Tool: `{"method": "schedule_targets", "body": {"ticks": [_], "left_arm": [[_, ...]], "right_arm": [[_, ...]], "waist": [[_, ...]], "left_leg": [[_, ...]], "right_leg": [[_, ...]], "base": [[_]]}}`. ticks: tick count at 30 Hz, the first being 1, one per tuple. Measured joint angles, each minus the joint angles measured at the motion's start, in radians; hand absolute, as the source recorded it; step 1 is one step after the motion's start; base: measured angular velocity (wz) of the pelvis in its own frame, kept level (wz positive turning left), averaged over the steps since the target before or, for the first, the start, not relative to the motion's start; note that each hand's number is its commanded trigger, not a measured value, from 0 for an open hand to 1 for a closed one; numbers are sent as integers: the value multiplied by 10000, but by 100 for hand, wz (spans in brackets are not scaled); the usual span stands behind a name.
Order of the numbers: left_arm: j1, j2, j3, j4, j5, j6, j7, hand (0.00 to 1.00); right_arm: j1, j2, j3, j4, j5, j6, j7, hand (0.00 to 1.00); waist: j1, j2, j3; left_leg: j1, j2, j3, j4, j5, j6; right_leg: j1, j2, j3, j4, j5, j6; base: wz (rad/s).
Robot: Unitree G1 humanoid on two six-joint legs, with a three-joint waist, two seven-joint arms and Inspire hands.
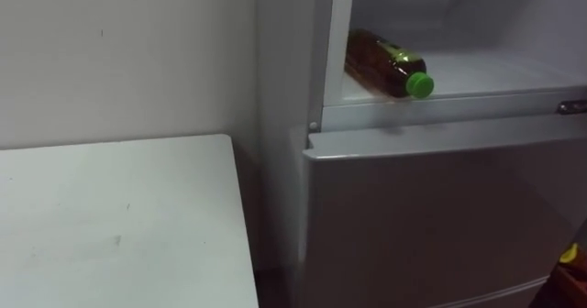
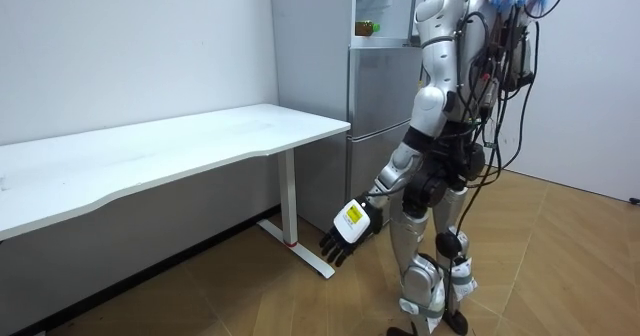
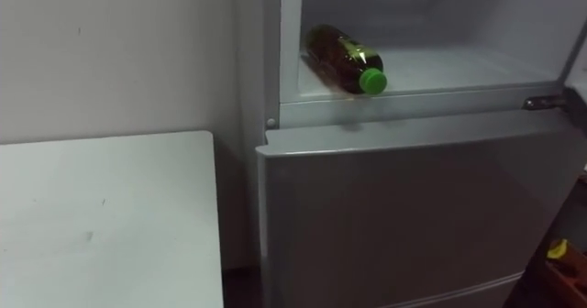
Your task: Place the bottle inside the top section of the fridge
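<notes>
A brown bottle (image 1: 379, 60) with a green cap lies on its side on the floor of the open upper fridge compartment (image 1: 500, 77), at its left end, cap towards the front edge. In the room view the bottle (image 2: 367, 26) shows as a small green spot high in the fridge. I stand upright facing the fridge. My left hand (image 2: 345, 232) hangs low beside my leg, away from the bottle, with straight fingers and nothing in it.
The shut lower fridge door (image 1: 440, 216) fills the space below the compartment. A white table (image 1: 110, 225) stands just left of the fridge, against the wall. A small yellow and red thing (image 1: 573, 253) shows at the lower right edge.
</notes>
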Motion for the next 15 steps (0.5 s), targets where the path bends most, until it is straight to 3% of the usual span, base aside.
{"method": "schedule_targets", "body": {"ticks": [5, 8, 15], "left_arm": [[-5, 4, -27, 256, 86, -31, -174, 0], [60, -6, -43, 499, 65, 0, -224, 0], [161, -12, -11, 557, 76, 116, -385, 0]], "right_arm": [[-262, -1, -14, -678, -712, -15, -210, 0], [-232, -1, -43, -1043, -941, 2, -472, 0], [-246, -66, -69, -1623, -1909, 53, -486, 0]], "waist": [[-38, -125, -20], [-20, -323, -16], [-37, -293, -11]], "left_leg": [[77, -26, 23, 16, 8, 5], [147, -51, 0, 20, 6, 9], [194, -42, -10, 12, 7, 8]], "right_leg": [[4, -41, 6, 141, -54, 11], [6, -94, -19, 222, -159, 11], [0, -101, -41, 365, -188, -13]], "base": [[-1], [0], [0]]}}
